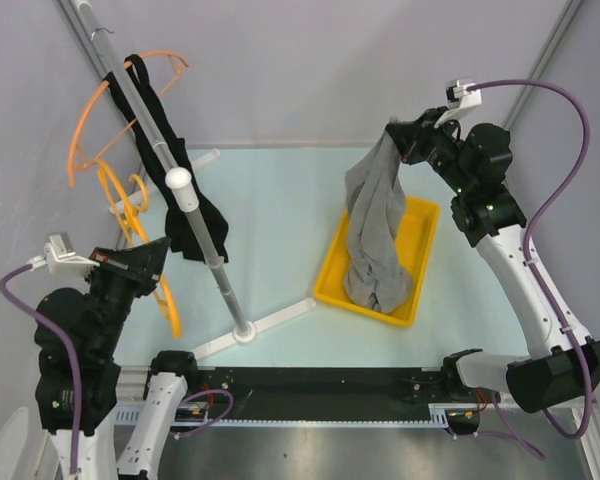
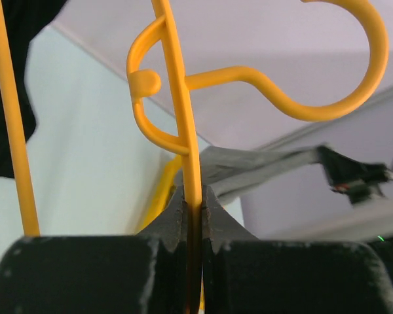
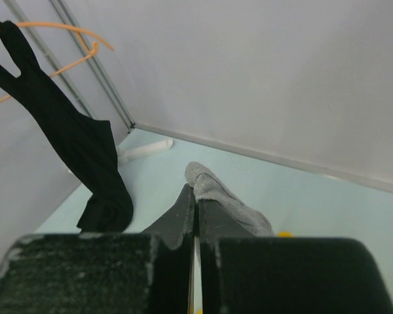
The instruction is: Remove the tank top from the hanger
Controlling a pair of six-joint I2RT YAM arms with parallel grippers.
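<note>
Top view: the grey tank top (image 1: 375, 240) is hanging limp and light from the raised right gripper (image 1: 395, 135), which is pinching its upper edge, with the hem pooling in the yellow tray (image 1: 427, 230).

Left wrist: the left gripper (image 2: 194, 199) is clamping the stiff, thin orange hanger (image 2: 177, 78).

Right wrist: the right gripper (image 3: 196, 196) is squeezing a soft grey fold of the tank top (image 3: 226, 199).

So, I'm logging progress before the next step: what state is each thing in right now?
left gripper: shut on orange hanger
right gripper: shut on gray tank top
gray tank top: off the hanger, held up, lower end in yellow bin
black top: hanging on rack
</note>
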